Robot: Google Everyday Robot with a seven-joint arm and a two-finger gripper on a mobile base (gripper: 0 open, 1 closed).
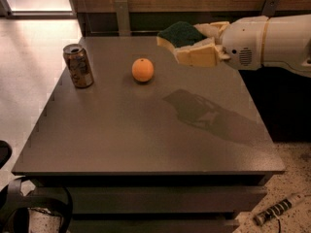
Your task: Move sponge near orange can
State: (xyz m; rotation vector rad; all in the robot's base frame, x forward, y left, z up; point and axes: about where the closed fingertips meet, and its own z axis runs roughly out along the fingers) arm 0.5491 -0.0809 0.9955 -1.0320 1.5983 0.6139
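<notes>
The gripper (188,42) hangs above the far right part of the table (146,144), at about 1 o'clock from the table's middle. It sits on the end of a white arm (277,40) that comes in from 3 o'clock. We see its two cream fingers (200,56) clamped on the sponge (179,33), one at the near side and one at the far side.

The sponge is in the air, clear of the tabletop. Its dark green face is turned up and its pale yellow edge shows along the left end. We read its long axis as running roughly across the picture from 3 o'clock to 9 o'clock. The free end sticks out of the fingers and points toward 9 o'clock.

The orange can (78,65) stands upright near the far left edge of the table, well apart from the sponge. An orange (143,70) lies between them, at 3 o'clock from the can and in the picture nearer to the gripper than to it. From the orange, the sponge is at about 2 o'clock.

The arm's shadow (204,111) falls on the tabletop at about 5 o'clock from the sponge.
</notes>
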